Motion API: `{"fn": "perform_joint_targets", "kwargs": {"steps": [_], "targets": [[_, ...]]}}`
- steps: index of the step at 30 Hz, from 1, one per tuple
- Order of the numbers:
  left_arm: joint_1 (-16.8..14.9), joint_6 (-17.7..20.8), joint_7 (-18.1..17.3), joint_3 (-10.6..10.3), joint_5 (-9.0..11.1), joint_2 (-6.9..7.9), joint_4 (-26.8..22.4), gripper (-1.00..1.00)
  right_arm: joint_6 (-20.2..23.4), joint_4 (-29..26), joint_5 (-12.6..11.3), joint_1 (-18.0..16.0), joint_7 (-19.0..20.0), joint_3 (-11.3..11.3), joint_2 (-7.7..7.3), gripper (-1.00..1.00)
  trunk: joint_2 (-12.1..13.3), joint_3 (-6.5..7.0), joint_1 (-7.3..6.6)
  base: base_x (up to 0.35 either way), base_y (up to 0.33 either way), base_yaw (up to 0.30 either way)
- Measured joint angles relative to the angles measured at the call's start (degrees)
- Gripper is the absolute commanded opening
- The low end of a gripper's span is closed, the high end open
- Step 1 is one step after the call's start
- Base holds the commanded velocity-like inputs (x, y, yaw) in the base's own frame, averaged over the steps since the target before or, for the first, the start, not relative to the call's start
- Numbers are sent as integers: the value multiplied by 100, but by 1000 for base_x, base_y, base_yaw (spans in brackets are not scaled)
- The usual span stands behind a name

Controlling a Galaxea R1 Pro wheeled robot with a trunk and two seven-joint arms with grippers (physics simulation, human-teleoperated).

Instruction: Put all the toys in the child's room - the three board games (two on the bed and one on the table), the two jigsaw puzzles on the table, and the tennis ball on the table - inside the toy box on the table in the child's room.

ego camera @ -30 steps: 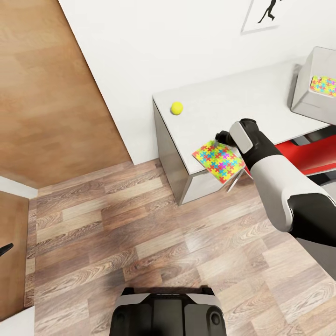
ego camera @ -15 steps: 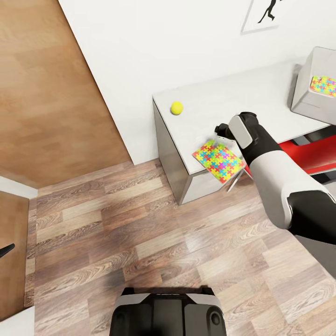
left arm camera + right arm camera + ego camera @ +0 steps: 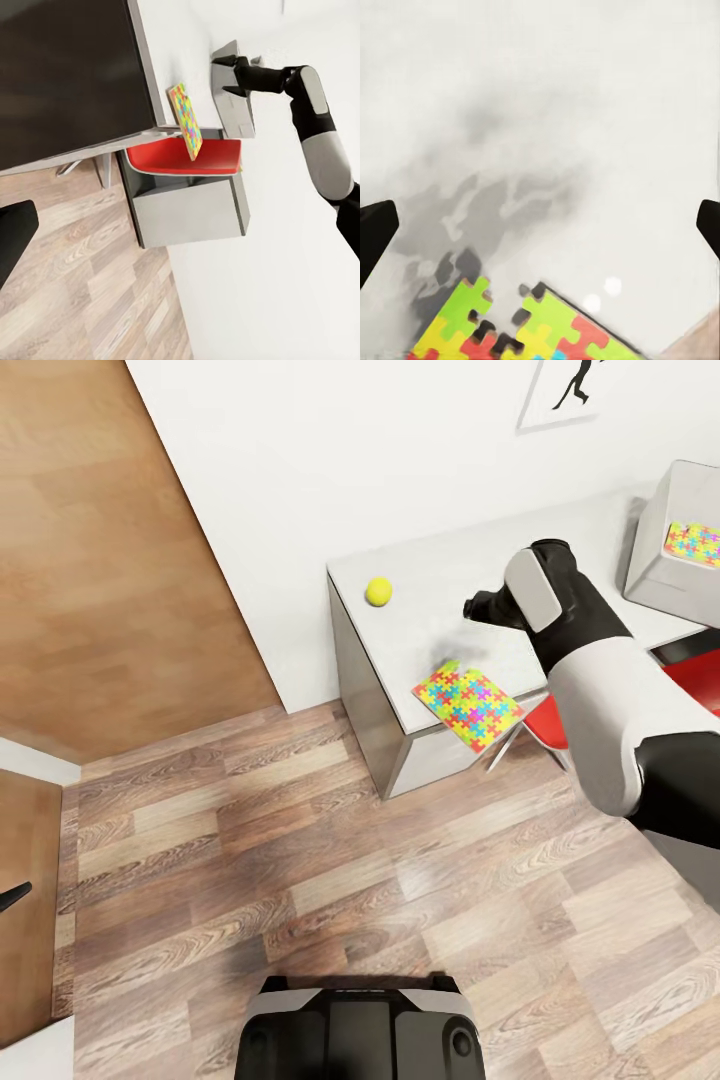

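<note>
One jigsaw puzzle [image 3: 468, 703] lies on the table [image 3: 560, 555] with its corner hanging over the front edge; the left wrist view shows this puzzle [image 3: 186, 120] edge-on. The tennis ball [image 3: 378, 591] rests near the table's left end. At the right stands the grey toy box [image 3: 655, 575] with a second jigsaw puzzle [image 3: 693, 542] inside. My right gripper [image 3: 476, 608] hovers open above the table top, just beyond the first puzzle [image 3: 525, 330], holding nothing, its fingertips [image 3: 375, 229] spread wide. My left gripper [image 3: 12, 895] hangs low at the far left, one finger [image 3: 13, 232] showing.
A red chair [image 3: 690, 672] is tucked under the table on the right. A wooden door [image 3: 100, 550] stands at the left, beside the white wall. Wood-plank floor [image 3: 300, 860] stretches between my base [image 3: 360, 1030] and the table.
My right gripper has lifted off the puzzle's far corner and moved back over the table top. The puzzle, the ball and the toy box have stayed put.
</note>
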Motion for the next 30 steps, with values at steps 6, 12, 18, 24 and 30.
{"fn": "perform_joint_targets", "kwargs": {"steps": [6,12,18,24,30], "targets": [[0,1,0,0,0,0,0,100,946,-368,-26,-156,-17,-327,-49,100,0,0,0,0,0,0],[1,5,0,-7,1,2,3,100,1064,-372,-36,-155,-16,-741,-109,100,1,0,0,0,0,0],[1,7,0,15,1,4,9,100,1066,67,-136,-130,9,-949,-148,100,1,0,1,-9,0,0],[1,7,0,22,0,7,12,100,1067,527,-337,-127,21,-1012,-158,100,1,0,1,-75,0,0],[0,9,0,22,0,9,16,100,1066,948,-418,-131,27,-1027,-160,100,0,0,1,-39,0,0]]}}
